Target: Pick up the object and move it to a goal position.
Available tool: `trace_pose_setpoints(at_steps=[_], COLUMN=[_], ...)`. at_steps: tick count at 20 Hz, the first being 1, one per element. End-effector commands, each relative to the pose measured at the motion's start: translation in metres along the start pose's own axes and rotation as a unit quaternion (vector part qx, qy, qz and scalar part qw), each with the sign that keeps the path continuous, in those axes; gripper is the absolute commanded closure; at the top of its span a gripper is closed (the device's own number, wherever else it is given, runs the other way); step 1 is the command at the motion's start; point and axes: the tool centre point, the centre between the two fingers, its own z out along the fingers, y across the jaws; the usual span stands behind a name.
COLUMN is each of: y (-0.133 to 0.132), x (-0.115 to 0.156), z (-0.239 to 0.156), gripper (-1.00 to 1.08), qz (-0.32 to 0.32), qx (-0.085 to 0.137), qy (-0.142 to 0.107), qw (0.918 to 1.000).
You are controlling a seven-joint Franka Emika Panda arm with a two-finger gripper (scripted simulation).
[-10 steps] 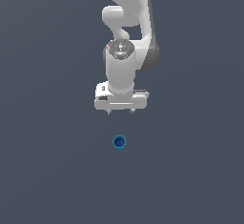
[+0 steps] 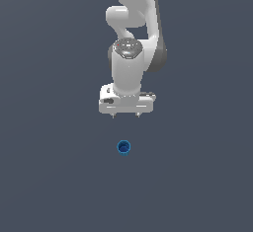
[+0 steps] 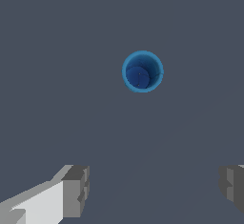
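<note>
Gripper is being held released, jaws wide, above the worktop. Well apart from it, the blue cup is standing upright, ungrasped. If lowered off-centre, a finger risks tipping the cup.

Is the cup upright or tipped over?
Upright: the blue cup shows its full round rim and darker hollow facing up, apart from the gripper.

The arm is glossy white with rounded, bulbous links and darker grey shading at the joints. A round grey cap tops the wrist, bearing what may be a tiny red mark. Below sits a wide, boxy white pincer with small blocky fingers, white behind grey ribbed pads.
</note>
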Motion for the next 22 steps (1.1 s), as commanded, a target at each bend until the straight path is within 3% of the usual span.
trace_pose_setpoints(at_steps=[1,11,22], y=[-0.001,0.000,0.002], x=[0.001,0.008,0.039], z=[-0.002,0.003,0.026], gripper=[-0.92,-0.92,-0.92], qz=[0.000,-0.027,-0.136], qx=[-0.002,-0.002,-0.001], qy=[0.002,0.001,-0.002], qw=[1.0000,0.9996,0.9907])
